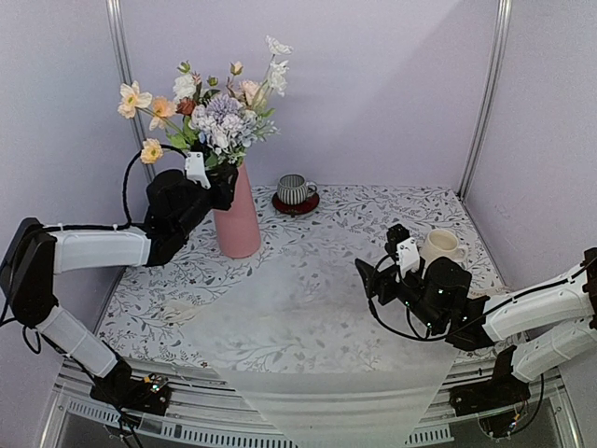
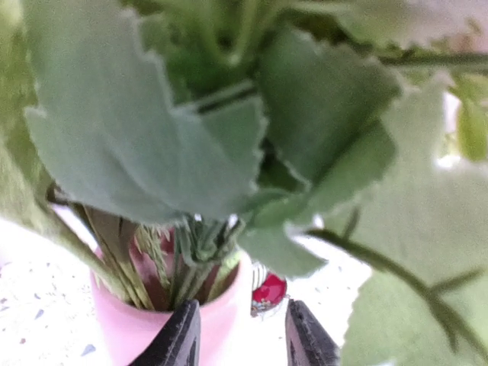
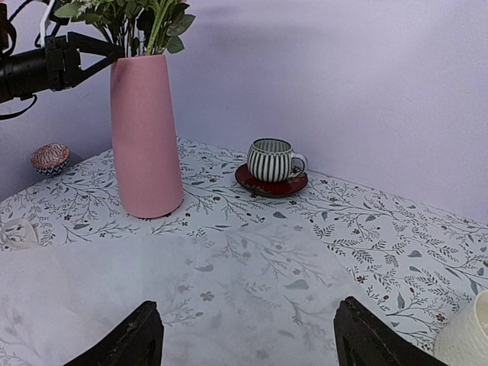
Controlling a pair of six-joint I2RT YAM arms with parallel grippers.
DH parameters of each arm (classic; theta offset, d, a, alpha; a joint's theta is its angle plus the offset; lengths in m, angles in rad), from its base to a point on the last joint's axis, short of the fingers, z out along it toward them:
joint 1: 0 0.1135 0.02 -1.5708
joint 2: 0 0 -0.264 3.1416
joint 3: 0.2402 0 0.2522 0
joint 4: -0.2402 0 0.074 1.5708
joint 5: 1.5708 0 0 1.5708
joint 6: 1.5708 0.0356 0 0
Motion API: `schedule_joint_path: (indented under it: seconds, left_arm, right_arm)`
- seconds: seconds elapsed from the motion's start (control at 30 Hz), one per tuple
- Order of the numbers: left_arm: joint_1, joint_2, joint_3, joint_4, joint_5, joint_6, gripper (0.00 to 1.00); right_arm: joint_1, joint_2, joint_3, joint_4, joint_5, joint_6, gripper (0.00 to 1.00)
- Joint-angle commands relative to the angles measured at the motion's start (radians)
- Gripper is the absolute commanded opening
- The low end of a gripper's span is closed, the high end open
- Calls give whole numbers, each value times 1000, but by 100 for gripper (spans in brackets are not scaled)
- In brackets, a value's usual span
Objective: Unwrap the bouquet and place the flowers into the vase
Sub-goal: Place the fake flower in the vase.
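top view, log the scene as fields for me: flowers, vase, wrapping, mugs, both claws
flowers: stems down in the vase, blooms above its rim
vase: upright, back left of the table
wrapping paper: spread flat in front of the vase
left claw: open at the vase rim below the leaves, gripping nothing
right claw: open, empty, over the paper's right part
striped mug: on a red saucer, right of the vase
cream mug: right side, by the right arm
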Motion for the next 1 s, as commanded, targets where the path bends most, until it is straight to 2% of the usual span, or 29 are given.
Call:
schedule_joint_path:
  seconds: [0.0, 0.23, 0.5, 0.73, 0.97]
  left_arm:
    - [-2, 13, -43, -148, 12, -56, 42]
    - [-1, 7, -26, -255, -3, -120, 43]
    - [-3, 3, -26, -307, 2, -149, 46]
    - [-4, -48, -138, -212, 47, -201, 47]
    - [-19, -128, -201, -239, 62, -207, 52]
  right_arm:
    - [-5, 9, 22, 5, -11, 1, 79]
    - [-5, 7, 22, 3, -12, 1, 79]
    - [-5, 7, 21, 2, -13, -1, 79]
    - [-5, 6, 22, -1, -12, -2, 79]
    - [-6, 7, 23, -1, -12, -1, 79]
